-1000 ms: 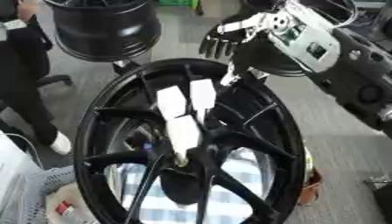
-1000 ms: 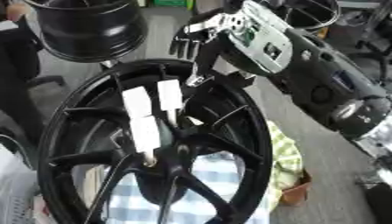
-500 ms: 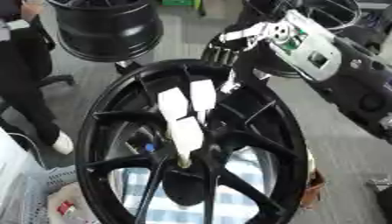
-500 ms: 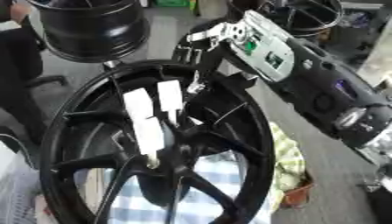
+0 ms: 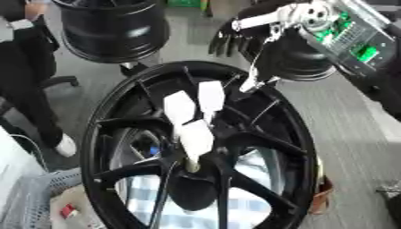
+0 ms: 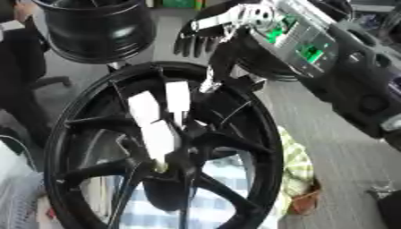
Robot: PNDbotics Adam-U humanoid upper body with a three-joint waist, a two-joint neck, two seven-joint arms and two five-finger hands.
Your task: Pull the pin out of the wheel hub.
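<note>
The right hand (image 5: 235, 38) hangs with fingers relaxed and spread, holding nothing. Below and left of it, the pin (image 5: 196, 138) sticks up from the middle of the black wheel hub (image 5: 282, 134), pale and blocky. It's probably light and stiff, so grab the exposed upper end.

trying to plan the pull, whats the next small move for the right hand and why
Probably bring the right hand down and toward the middle of the wheel hub. It hangs above the far rim with fingers straight, holding nothing, while the white pieces that look like the pin stand at the centre, apart from it. The left hand is out of view.
</note>
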